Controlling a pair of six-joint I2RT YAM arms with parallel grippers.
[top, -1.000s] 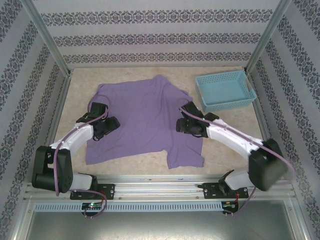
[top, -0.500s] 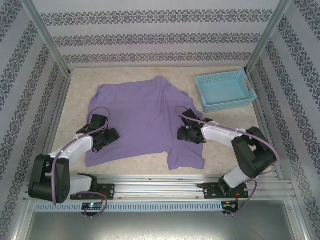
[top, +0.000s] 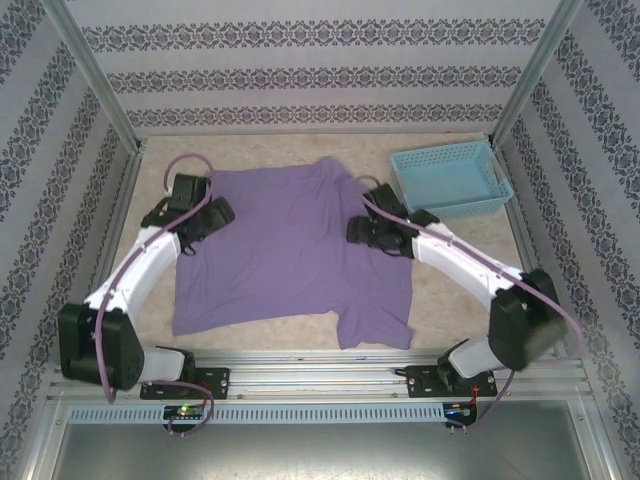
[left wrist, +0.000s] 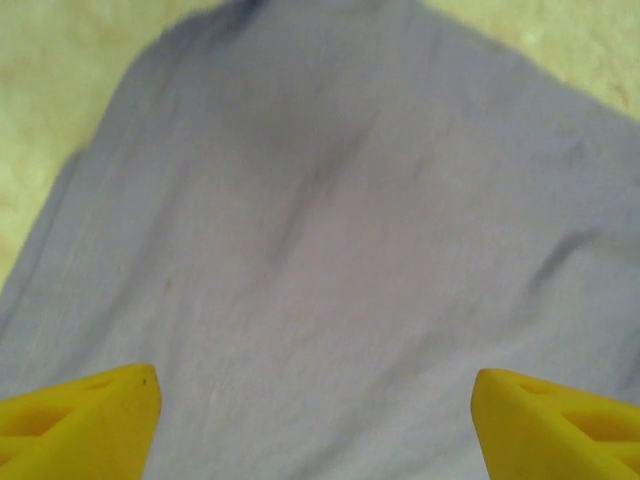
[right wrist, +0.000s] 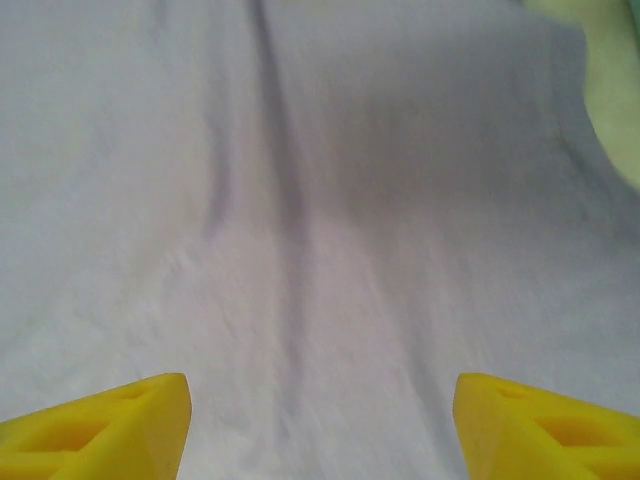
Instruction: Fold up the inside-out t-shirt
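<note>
Beneath left fingers [left wrist: 80, 425] and right fingers [right wrist: 100, 430], both apart, t-shirt [top: 285, 255] spread out, ungripped

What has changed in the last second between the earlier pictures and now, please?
The left gripper swung away from the arm bases to the far left corner of the t-shirt. The right gripper moved slightly farther out too. Both stand open, holding nothing. The t-shirt stays spread flat, and the blue basket has not moved.

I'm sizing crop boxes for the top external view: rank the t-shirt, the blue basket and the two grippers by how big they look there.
1. t-shirt, by far the largest.
2. blue basket.
3. left gripper and right gripper: they look about alike, so no ranking between them.
</note>
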